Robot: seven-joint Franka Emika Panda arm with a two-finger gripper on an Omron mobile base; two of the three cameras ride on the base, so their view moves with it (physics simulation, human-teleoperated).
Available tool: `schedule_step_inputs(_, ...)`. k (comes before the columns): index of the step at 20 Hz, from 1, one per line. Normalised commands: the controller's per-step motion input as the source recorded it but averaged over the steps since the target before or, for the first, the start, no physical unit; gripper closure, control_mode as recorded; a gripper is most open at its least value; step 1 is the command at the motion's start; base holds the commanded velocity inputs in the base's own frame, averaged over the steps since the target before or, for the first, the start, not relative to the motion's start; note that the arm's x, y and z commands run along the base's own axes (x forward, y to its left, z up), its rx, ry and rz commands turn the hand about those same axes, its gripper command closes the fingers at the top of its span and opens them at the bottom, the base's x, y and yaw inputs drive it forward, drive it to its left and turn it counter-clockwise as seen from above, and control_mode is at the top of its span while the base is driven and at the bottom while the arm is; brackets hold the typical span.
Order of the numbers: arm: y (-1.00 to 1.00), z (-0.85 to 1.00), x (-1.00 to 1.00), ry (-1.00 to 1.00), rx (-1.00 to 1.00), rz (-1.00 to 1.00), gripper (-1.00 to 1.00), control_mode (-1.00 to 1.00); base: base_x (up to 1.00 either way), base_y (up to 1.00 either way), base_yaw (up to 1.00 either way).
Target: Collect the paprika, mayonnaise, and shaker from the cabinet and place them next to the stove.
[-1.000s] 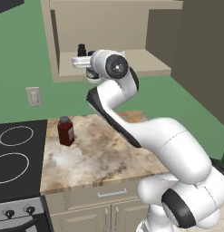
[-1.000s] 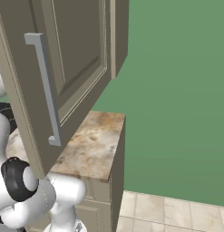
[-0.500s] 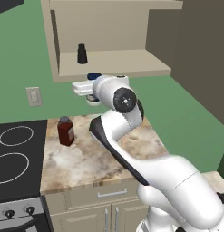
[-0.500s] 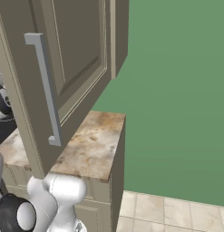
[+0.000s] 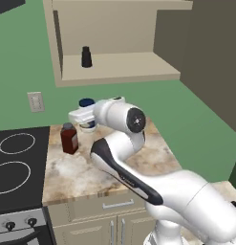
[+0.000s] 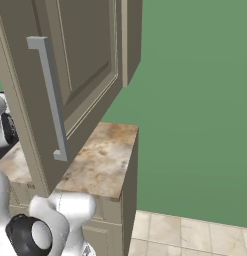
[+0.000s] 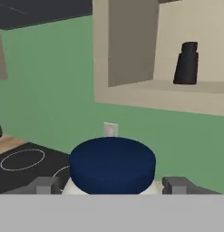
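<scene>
The mayonnaise, a white jar with a dark blue lid, sits between the fingers of my gripper, which is shut on it low over the counter's back. Just to its left the paprika, a red-brown bottle, stands on the counter beside the stove. The small black shaker stands on the shelf of the open cabinet above. In the hand view the shaker shows at upper right in the cabinet, and the stove lies at lower left.
A wall outlet is behind the stove. The marble counter runs right from the stove. A tall open cabinet door with a grey handle hangs over the counter's right end.
The arm has come down from shelf height to just above the counter, carrying the mayonnaise with it. The shaker and paprika have not moved.
</scene>
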Motion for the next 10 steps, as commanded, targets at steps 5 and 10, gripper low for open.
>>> schedule_step_inputs(5,0.32,-0.55,0.00,0.01,-0.01,0.33,1.00,-1.00,0.00,0.00,0.00)
schedule_step_inputs(10,0.29,-0.45,0.00,0.00,-0.03,0.30,1.00,-1.00,0.00,0.00,0.00)
